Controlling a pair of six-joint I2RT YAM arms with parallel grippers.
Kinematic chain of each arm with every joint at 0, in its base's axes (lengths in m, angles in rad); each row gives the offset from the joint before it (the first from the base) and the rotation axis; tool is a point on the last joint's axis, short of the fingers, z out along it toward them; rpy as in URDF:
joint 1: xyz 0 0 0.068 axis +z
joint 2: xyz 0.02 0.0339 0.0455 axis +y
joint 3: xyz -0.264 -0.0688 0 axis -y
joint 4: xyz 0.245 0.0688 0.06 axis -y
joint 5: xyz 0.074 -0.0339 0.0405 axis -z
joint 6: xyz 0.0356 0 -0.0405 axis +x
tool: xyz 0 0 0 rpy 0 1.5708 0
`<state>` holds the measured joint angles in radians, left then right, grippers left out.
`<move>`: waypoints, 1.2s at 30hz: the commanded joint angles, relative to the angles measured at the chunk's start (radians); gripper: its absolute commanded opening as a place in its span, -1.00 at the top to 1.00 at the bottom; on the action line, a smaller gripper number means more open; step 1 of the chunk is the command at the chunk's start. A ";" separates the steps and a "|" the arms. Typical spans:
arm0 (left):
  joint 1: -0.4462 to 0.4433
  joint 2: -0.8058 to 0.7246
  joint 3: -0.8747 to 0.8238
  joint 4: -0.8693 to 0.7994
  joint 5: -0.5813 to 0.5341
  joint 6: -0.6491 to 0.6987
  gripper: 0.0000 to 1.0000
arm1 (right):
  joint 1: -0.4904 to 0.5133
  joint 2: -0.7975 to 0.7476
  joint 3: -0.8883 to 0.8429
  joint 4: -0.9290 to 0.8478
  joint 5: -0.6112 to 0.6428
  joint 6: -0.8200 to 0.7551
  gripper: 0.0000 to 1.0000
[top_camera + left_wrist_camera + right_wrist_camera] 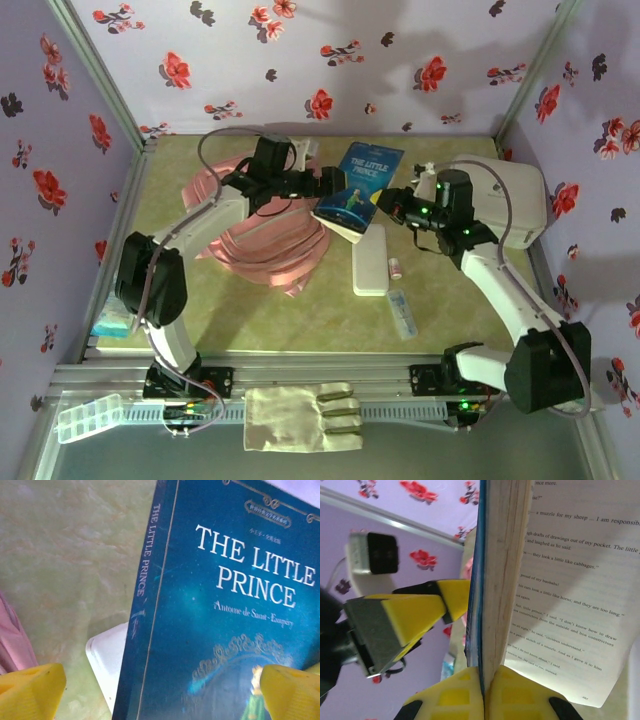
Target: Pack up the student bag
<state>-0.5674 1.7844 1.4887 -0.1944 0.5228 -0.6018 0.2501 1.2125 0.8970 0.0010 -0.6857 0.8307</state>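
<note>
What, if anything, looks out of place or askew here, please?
The book, pinched in the right pincer, is gaping open: a printed page splays away from the rest, so it might crease going into the bag.

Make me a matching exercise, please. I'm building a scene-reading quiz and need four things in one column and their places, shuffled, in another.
Things:
1. book
2. student bag
3. glove
4. white hard box

Places:
A. at the very near edge, in the middle
B. clamped in the right gripper
C. far right of the table
D. left half of the table

Pairs: 1-B, 2-D, 3-A, 4-C
</note>
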 commanded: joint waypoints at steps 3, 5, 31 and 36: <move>0.013 0.070 0.094 -0.011 0.096 -0.010 -0.94 | 0.008 0.034 0.052 0.154 -0.146 -0.031 0.85; 0.019 0.084 0.114 -0.019 0.112 -0.009 -0.85 | 0.008 0.041 0.057 0.133 -0.157 -0.067 0.85; 0.056 -0.017 0.026 0.138 0.197 -0.098 0.84 | 0.008 0.094 0.089 -0.125 0.041 -0.214 0.31; 0.113 -0.070 -0.061 0.221 0.153 -0.162 1.00 | 0.010 0.053 0.034 -0.056 0.104 -0.139 -0.38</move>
<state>-0.4995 1.7805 1.4635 -0.0742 0.6868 -0.7139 0.2531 1.3087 0.9463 -0.1299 -0.6304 0.6529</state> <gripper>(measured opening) 0.122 0.659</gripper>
